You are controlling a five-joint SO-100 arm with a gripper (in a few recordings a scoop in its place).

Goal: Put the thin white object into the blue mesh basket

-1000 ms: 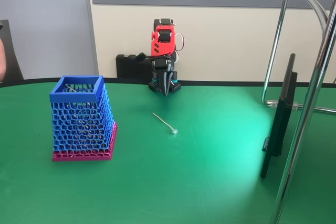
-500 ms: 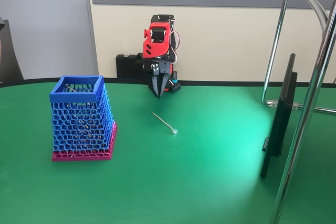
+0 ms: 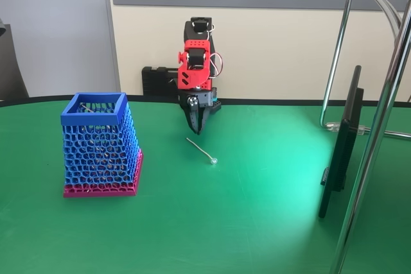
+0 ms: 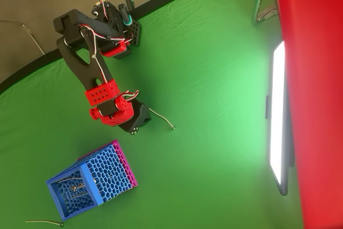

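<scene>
A lab: green-clothed table [image 3: 257,222], chrome stand [image 3: 379,120], monitor [image 3: 340,145].

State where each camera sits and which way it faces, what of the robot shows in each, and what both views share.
Fixed view: raised above the table's near edge, looking slantwise down across the green table at the wall; the red and black arm faces it, hand pointing down above the thin white stick.
Overhead view: above, looking down; the whole arm shows, base at upper left, hand beside the stick.
Both show the stick, the blue mesh basket and the monitor.
</scene>
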